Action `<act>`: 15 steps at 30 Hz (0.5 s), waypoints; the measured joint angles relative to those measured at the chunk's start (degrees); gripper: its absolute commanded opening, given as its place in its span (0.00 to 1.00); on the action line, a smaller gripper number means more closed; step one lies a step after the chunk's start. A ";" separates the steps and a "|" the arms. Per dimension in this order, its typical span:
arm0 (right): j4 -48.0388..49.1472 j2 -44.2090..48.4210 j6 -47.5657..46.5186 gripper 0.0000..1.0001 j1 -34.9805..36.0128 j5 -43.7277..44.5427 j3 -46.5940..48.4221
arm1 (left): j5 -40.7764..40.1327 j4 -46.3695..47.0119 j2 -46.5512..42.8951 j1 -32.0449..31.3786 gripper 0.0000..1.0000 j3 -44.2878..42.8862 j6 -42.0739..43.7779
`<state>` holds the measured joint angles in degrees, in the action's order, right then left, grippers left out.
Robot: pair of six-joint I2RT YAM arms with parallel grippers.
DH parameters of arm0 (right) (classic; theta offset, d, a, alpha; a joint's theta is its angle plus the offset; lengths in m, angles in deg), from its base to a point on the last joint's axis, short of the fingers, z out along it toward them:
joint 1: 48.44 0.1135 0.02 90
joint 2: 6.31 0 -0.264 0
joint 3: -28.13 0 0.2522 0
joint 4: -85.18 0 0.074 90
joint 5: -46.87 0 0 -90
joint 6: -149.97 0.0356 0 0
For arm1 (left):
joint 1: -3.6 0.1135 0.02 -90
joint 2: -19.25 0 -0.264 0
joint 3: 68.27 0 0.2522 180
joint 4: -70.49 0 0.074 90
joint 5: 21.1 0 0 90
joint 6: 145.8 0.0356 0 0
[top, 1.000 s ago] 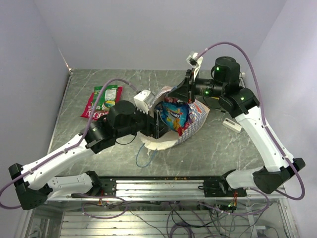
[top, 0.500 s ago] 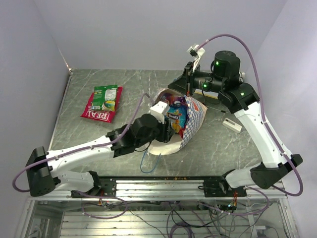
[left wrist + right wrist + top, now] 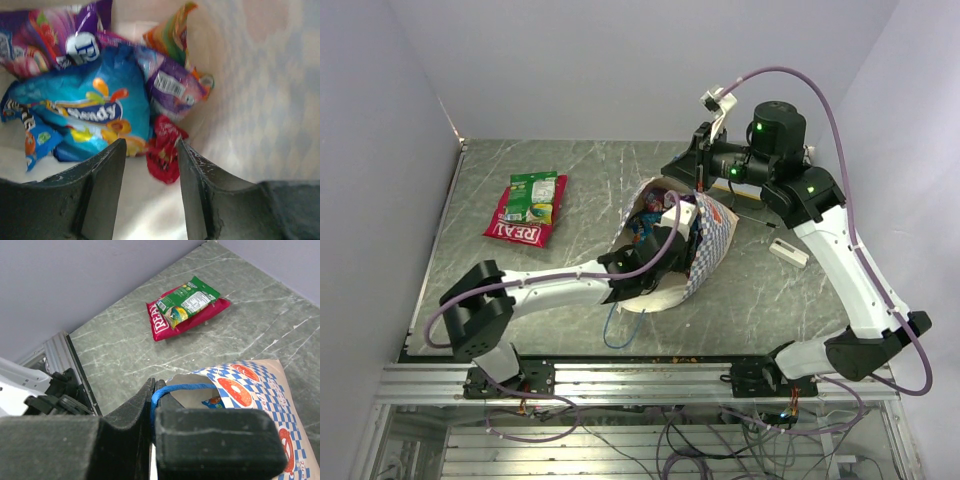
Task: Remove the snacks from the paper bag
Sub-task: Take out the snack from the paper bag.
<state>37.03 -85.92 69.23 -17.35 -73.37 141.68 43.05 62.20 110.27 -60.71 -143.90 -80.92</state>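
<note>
The paper bag (image 3: 718, 235) lies on its side at mid-table, mouth toward the left. My right gripper (image 3: 699, 186) is shut on its blue cord handle (image 3: 175, 389) and holds the upper lip (image 3: 255, 390) up. My left gripper (image 3: 678, 232) is deep in the mouth, jaws partly open (image 3: 151, 145). A tiny red wrapped candy (image 3: 164, 155) lies between the fingertips, against the right finger. Behind it sit a blue packet (image 3: 85, 110), purple packets (image 3: 172, 85) and an orange-green one (image 3: 172, 35). A red "REAL" packet (image 3: 520, 222) and a green packet (image 3: 536, 194) lie on the table at the far left.
A small white block (image 3: 788, 250) lies right of the bag. The bag's other blue cord (image 3: 615, 325) trails toward the front edge. My left arm (image 3: 550, 285) stretches low across the near table. Grey walls close in the back and sides.
My left arm has stretched forward and pushed its gripper from the bag's mouth deep inside, jaws narrowing on the way. The right gripper lifted the handle slightly, then held still.
</note>
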 measured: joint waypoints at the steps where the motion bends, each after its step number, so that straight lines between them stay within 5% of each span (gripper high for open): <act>1: -0.31 -0.04 -0.02 0.00 0.04 0.07 0.31 | -0.87 1.25 1.31 0.09 0.60 -1.09 1.07; 15: -3.52 -2.19 -0.55 0.00 0.26 0.35 4.48 | -0.68 17.05 10.40 8.31 0.73 -3.43 11.85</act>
<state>33.51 -88.11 68.68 -17.09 -73.02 146.16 42.38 79.25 120.68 -52.41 -147.33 -69.08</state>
